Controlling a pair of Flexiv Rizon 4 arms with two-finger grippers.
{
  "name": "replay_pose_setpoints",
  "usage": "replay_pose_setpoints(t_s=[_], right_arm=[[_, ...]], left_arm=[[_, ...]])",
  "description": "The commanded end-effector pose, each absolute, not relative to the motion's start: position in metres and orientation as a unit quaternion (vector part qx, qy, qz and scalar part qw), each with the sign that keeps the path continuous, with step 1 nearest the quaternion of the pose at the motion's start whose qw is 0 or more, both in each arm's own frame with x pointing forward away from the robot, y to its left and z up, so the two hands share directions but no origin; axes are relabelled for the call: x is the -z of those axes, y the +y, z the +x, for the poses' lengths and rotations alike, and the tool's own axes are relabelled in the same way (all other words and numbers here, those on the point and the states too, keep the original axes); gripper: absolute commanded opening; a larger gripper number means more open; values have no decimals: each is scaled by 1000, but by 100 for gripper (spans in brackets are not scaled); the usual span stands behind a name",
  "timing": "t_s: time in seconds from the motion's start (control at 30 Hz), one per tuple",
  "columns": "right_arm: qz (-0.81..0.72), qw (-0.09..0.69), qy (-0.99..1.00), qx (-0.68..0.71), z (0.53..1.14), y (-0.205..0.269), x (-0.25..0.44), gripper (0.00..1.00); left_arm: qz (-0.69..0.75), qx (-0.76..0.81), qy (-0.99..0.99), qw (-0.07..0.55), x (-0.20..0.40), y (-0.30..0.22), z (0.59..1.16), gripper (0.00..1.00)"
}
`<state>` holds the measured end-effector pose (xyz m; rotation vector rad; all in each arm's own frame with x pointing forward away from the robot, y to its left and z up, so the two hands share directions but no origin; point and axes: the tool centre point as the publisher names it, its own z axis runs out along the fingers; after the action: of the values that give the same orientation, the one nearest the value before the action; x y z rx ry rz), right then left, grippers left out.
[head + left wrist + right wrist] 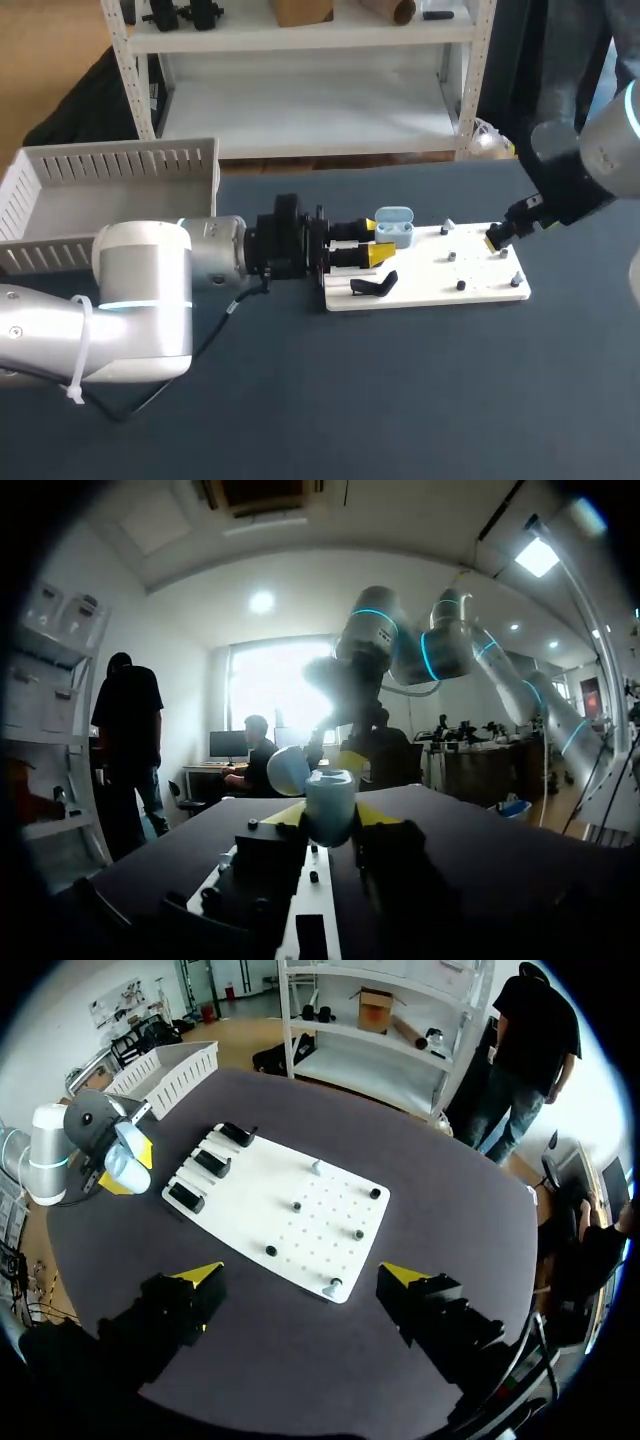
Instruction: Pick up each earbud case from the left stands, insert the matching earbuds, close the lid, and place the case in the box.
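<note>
Head view, left hand [375, 243] clamped on blue earbud case [394, 228], lid up, over left end of white board [480, 277], right hand [497, 236] spread wide, empty, over its right end.

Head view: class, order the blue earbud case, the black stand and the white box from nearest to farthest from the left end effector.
1. Blue earbud case, held between the left end effector tips.
2. Black stand, just beside the tips, on their near side.
3. White box, farthest, at the view's upper left.
</note>
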<state>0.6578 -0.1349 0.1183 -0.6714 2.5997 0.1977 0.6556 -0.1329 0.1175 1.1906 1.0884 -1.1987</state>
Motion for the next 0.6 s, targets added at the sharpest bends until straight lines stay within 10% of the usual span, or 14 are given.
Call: replay_pose_setpoints(t_s=[0.03,0.2,0.3,0.6], right_arm=[[-220,214,952,4,665,-134,-106,100],[-206,188,960,21,667,-148,-87,97],[-203,178,962,41,668,-156,-76,61],[-200,154,967,40,660,-160,-56,54]], left_arm=[[499,504,456,538,-116,-133,655,0],[499,504,456,538,-116,-133,655,0],[499,504,456,538,-116,-133,655,0],[499,504,456,538,-116,-133,655,0]])
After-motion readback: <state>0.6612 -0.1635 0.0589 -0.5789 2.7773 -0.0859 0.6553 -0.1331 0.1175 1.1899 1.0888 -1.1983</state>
